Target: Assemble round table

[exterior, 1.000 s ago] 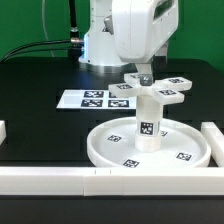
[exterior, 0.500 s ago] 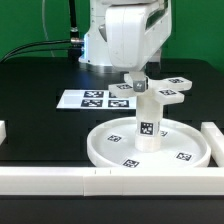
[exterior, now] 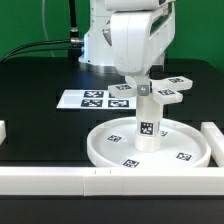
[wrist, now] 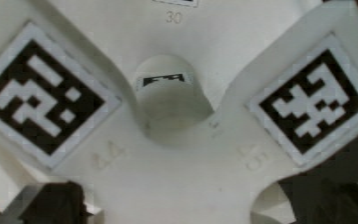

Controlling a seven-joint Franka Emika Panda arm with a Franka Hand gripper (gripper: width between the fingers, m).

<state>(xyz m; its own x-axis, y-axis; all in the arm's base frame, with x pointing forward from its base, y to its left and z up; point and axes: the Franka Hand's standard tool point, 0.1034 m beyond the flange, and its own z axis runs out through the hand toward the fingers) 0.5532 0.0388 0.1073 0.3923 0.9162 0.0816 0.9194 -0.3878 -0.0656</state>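
Tool [exterior: 141,82] sits low over the centre of the cross-shaped foot [exterior: 165,92], just right of the middle of the exterior frame; half a second ago it hung a little higher and further right, so the arm has come down and across onto the part. It is open, though in the exterior view the white wrist housing hides the fingers; the wrist view shows dark finger ends [wrist: 51,200] at the lower corners with the foot's white body between them.

That wrist view is filled by the foot, two tagged arms spreading to either side of a raised hub. In the exterior view the foot rests on top of the short leg [exterior: 147,122], which stands upright in the hub of the big round disc [exterior: 190,158] at lower centre right. The disc lies on the black bench [exterior: 40,85] against the white border blocks [exterior: 55,180] along the lower edge.

Behind it, left of centre, lies the marker board [exterior: 88,99].

My reading is that the descent means the foot is being seated or turned onto the leg, which looks like the last joint of the round table.
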